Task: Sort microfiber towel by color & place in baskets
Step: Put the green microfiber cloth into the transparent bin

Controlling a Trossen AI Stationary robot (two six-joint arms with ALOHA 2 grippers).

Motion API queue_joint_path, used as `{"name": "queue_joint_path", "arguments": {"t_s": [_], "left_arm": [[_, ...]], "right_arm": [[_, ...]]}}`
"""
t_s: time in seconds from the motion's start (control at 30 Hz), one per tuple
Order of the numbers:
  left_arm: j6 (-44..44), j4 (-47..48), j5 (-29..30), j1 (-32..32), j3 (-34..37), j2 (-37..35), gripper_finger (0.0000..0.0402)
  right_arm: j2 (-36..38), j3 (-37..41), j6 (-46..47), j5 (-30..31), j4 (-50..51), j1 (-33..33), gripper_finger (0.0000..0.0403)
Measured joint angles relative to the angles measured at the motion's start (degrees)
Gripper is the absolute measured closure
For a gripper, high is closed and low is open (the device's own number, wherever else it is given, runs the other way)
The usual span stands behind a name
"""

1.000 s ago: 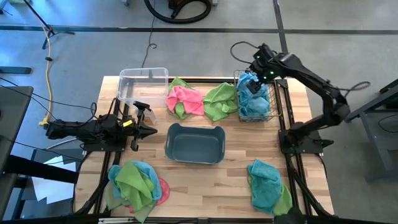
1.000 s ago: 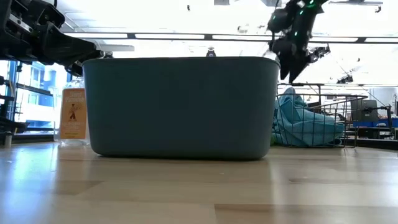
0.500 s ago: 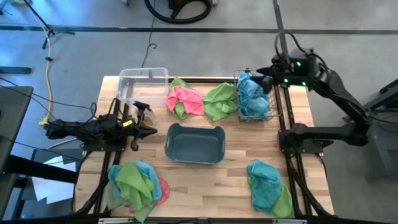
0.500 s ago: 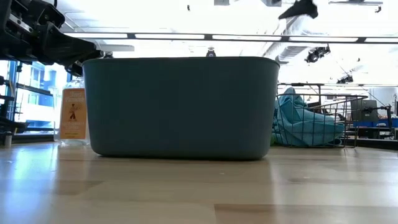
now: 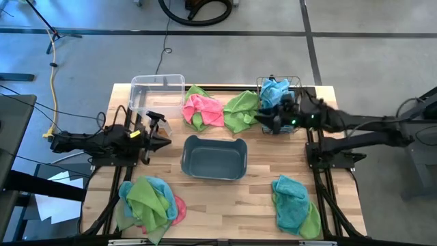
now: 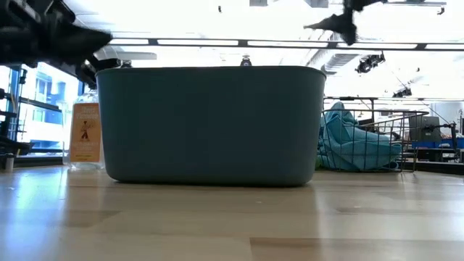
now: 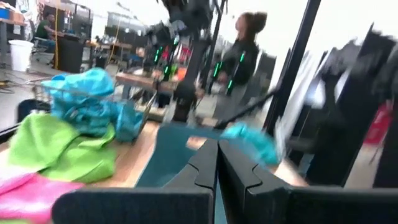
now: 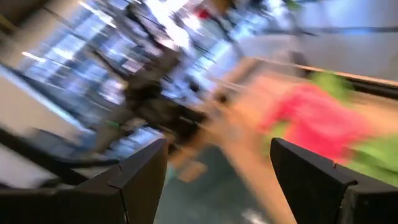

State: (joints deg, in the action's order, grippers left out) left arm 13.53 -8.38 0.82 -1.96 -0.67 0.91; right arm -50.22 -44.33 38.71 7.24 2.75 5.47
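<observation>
The right wrist view is motion-smeared — pink towel (image 8: 317, 118) a blur — wire basket (image 5: 278, 104) out of view.

right gripper (image 5: 273, 121) at wire-mesh basket (image 5: 295, 123) | blue towels (image 5: 274, 91) inside

Left arm lies low along the table's left side; left gripper (image 5: 164, 142) closed, fingers together. Right arm extends leftward; right gripper (image 5: 268, 120) fingers spread wide, holding nothing.

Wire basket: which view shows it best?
High view: the wire basket sits at the table's far right with blue towels inside, partly under the open right gripper. Low view shows its side behind the tub. Left wrist glimpses it; right wrist doesn't.
</observation>
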Motion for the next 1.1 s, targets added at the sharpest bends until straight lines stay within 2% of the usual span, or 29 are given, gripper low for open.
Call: {"name": "queue_joint_path", "arguments": {"t_s": [0.07, 0.17, 0.3, 0.43, 0.6, 0.73, 0.87, 1.0, 1.1], "left_arm": [[3.77, -3.98, 0.02, 0.00, 0.00, 0.00, 0.0401], [7.18, -9.45, 0.02, -0.01, -0.02, 0.00, 0.0402], [7.85, -13.15, 1.87, -0.01, -0.02, 0.00, 0.0402], [12.88, -15.30, 2.07, -0.02, -0.02, 0.00, 0.0402], [17.26, -21.84, -5.14, -0.05, -1.14, 0.42, 0.0401], [15.08, -19.61, -4.85, -0.49, -4.94, 1.95, 0.0402], [10.84, -19.79, -5.19, -2.02, -10.66, 6.37, 0.0402], [4.14, -19.48, -8.44, -4.60, -19.97, 15.16, 0.0402], [2.30, -14.87, -9.09, -6.30, -29.36, 24.24, 0.0401]], "right_arm": [[-1.45, 2.37, 0.30, 1.46, -8.86, -2.73, 0.0123], [-3.52, 2.61, 0.29, 4.14, -14.90, -5.95, 0.0123], [-5.52, -0.68, -0.14, 5.26, -14.20, -8.27, 0.0123], [-6.86, -3.78, -1.82, 5.28, -12.33, -9.46, 0.0123], [-7.26, -6.36, -3.13, 5.28, -9.06, -9.75, 0.0123], [-7.26, -6.61, -3.16, 5.30, -8.05, -9.70, 0.0123], [-7.26, -6.65, -3.14, 5.36, -7.19, -9.70, 0.0123], [-7.26, -6.65, -2.72, 5.37, -6.12, -9.70, 0.0123], [-7.26, -6.65, -2.72, 6.27, -5.49, -9.71, 0.0123]]}}
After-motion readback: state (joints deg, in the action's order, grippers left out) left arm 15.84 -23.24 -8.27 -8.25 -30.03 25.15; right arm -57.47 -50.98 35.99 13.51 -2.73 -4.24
